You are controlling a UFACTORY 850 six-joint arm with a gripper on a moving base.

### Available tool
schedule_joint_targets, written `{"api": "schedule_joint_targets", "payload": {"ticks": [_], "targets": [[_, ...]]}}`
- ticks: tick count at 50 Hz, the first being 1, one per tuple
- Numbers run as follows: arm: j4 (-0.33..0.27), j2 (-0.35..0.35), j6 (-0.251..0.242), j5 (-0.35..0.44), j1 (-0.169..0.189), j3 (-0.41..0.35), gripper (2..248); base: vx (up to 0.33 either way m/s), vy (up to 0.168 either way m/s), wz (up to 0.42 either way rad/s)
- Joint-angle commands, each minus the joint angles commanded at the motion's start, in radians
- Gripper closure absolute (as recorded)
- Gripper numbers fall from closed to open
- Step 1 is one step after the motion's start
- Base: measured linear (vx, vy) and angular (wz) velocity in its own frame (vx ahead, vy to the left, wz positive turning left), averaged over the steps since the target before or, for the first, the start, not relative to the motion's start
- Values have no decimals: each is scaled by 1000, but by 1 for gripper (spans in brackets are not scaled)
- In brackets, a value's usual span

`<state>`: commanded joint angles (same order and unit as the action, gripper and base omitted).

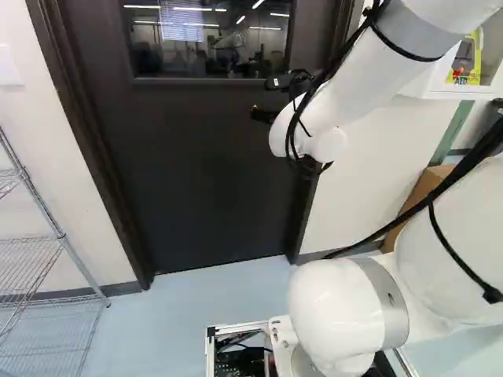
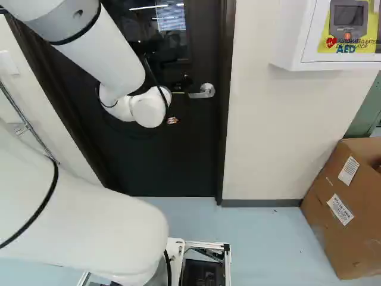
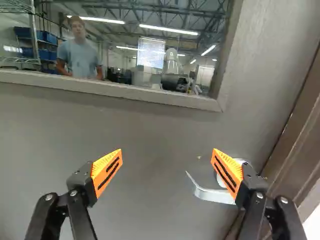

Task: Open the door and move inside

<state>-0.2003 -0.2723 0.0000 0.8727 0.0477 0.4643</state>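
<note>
as the claw (image 1: 262, 98) stands spread before the door (image 3: 150, 130), handle (image 3: 215, 195) partly hidden by one finger (image 3: 230, 172), labelled box (image 2: 333, 238) right of the claw

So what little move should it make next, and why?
Probably a small sideways shift toward the door handle before reaching forward: the gripper is open, but the handle sits off-centre, with one finger hiding part of it.

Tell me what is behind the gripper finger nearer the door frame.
The door handle: much of it shows, but the finger covers the rest.
</note>
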Motion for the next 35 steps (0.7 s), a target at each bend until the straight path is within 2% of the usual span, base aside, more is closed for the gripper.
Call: {"api": "schedule_joint_targets", "payload": {"ticks": [16, 35], "targets": [[-5, 17, 0, 0, 1, 13, 3, 0, 0, 0], [-5, 70, 0, 0, 0, 20, 3, 0, 0, 0]]}}
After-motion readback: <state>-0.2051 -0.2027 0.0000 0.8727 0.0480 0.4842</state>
